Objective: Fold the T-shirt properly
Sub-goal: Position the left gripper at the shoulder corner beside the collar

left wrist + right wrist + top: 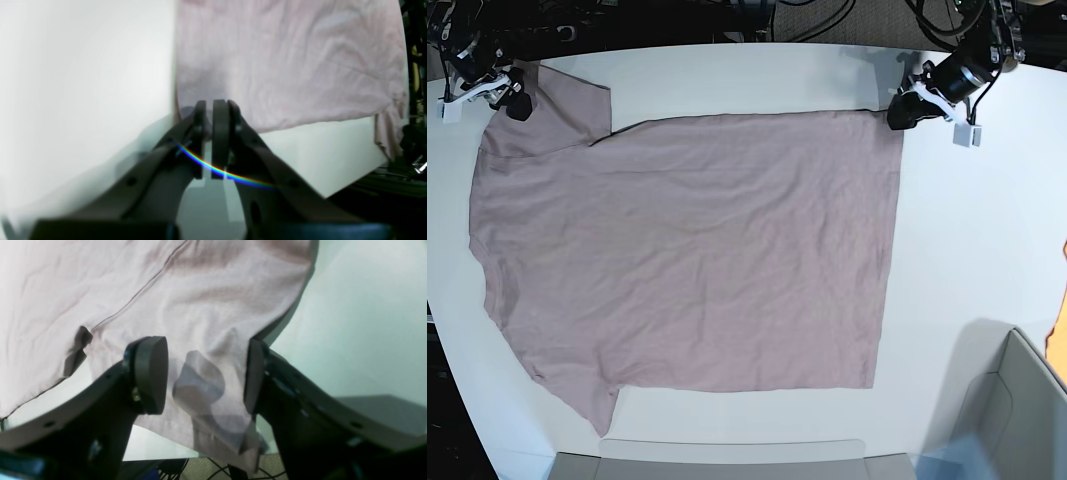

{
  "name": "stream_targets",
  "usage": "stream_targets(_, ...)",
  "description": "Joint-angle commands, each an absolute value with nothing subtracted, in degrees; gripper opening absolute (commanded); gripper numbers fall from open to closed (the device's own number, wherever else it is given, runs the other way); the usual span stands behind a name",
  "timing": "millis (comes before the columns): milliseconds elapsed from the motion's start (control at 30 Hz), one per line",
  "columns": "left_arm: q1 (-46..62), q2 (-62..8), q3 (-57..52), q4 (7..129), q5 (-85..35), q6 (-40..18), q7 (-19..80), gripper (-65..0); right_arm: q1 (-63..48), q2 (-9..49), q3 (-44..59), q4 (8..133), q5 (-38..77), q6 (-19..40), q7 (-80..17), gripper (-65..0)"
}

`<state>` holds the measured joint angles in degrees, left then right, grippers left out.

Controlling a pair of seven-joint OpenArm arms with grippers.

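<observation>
The dusty mauve T-shirt [687,250] lies spread flat on the white table [977,230], sleeves at the left. My left gripper [903,110] is at the shirt's far right hem corner. In the left wrist view the jaws [209,110] are pressed nearly together on that corner of the shirt [283,60]. My right gripper [515,103] is at the far left sleeve. In the right wrist view it [203,373] is open, with its fingers on either side of a raised fold at the edge of the sleeve [200,306].
A grey bin [1017,400] stands at the near right corner and a grey tray edge [727,462] runs along the near side. An orange object [1060,320] shows at the right edge. Dark cables lie beyond the table's far edge.
</observation>
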<state>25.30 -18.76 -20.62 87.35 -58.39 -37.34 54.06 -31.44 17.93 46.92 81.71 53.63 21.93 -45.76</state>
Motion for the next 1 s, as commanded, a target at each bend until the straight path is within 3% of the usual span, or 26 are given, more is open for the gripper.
stream_targets(0,25.27,-19.74,-20.62,88.13,-59.21,-37.76,53.93,-59.9,-32.4,18.51,46.73,81.54,50.33,20.79,-49.1,-30.8)
stream_targets(333,24.04,-19.91,-21.05,82.95,-58.42,-37.85,53.58,-60.2,-32.31,18.59,46.73,81.54,50.33,20.79,-49.1,-30.8)
stream_targets(567,25.54,-19.74,-24.75,93.05,-60.35,-37.32,53.93,-60.1,-32.31,18.59,46.73,81.89,50.33,20.79,-49.19,-30.8)
stream_targets(967,25.63,-19.65,-23.16,91.12,-47.96,-37.23,54.02,-59.9,-32.4,18.59,46.64,84.35,50.33,20.79,-49.19,-30.8)
